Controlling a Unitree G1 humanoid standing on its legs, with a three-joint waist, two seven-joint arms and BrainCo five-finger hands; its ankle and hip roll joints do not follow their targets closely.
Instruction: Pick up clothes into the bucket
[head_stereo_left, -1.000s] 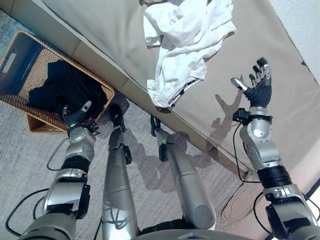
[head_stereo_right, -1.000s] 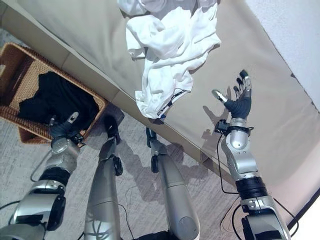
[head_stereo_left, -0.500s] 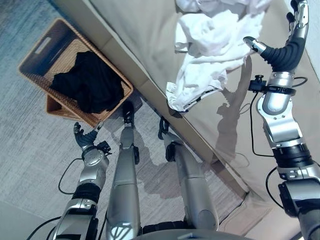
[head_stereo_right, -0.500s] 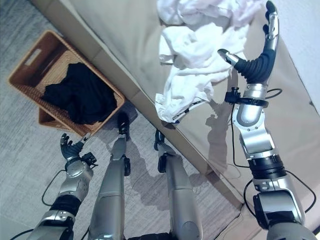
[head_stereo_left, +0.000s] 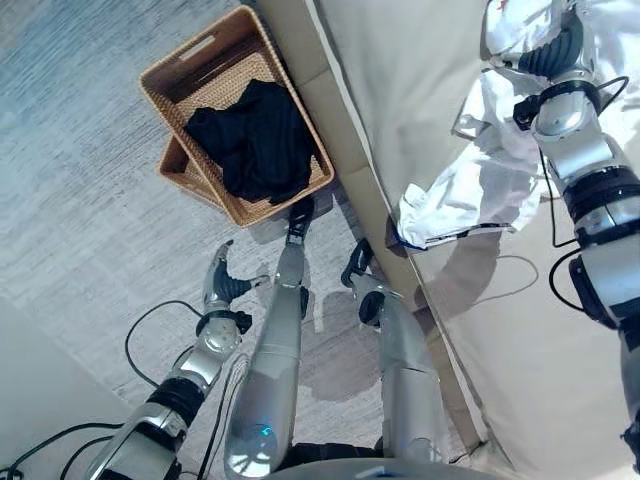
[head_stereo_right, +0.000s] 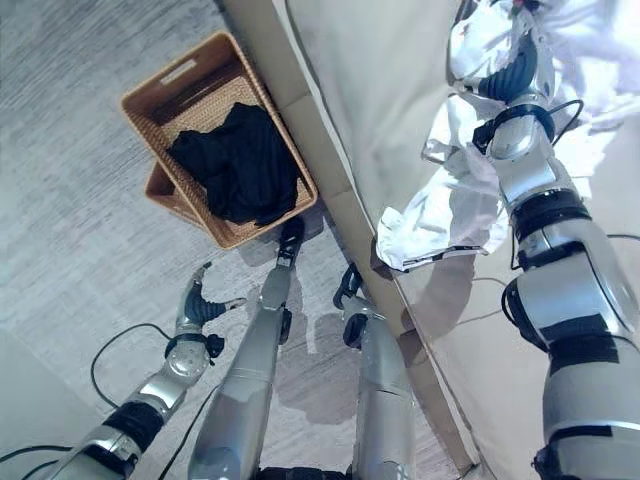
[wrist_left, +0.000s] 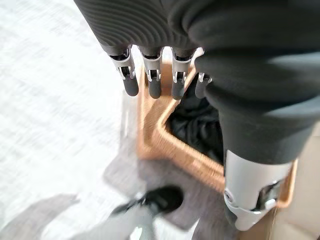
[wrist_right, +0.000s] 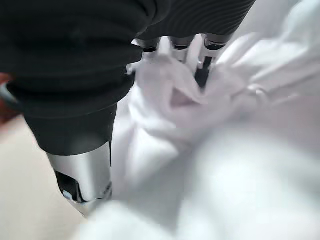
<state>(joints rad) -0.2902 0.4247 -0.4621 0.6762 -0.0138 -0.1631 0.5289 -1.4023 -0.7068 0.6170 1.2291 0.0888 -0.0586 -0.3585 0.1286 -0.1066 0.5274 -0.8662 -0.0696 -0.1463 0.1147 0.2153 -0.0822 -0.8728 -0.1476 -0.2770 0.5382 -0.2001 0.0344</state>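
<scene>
A pile of white clothes (head_stereo_left: 460, 195) lies on the beige bed (head_stereo_left: 400, 80), with one end hanging over its edge. My right hand (head_stereo_left: 555, 50) is pushed into the top of the pile; in the right wrist view its fingers (wrist_right: 202, 75) are sunk in the white cloth (wrist_right: 240, 150). A brown wicker basket (head_stereo_left: 160, 72) stands on the floor beside the bed, holding a black garment (head_stereo_left: 255, 140). My left hand (head_stereo_left: 222, 280) hangs open above the carpet, short of the basket (wrist_left: 165, 140), with straight fingers (wrist_left: 150, 75) and nothing in it.
The bed's long edge (head_stereo_left: 365, 200) runs between the basket and the white clothes. A grey carpet (head_stereo_left: 80, 200) covers the floor round the basket. A pale wall or panel (head_stereo_left: 30, 380) shows at the lower left.
The camera has swung. My right hand has reached from above the bare bed down into the white clothes. My left hand has risen and moved away from the basket's rim.
</scene>
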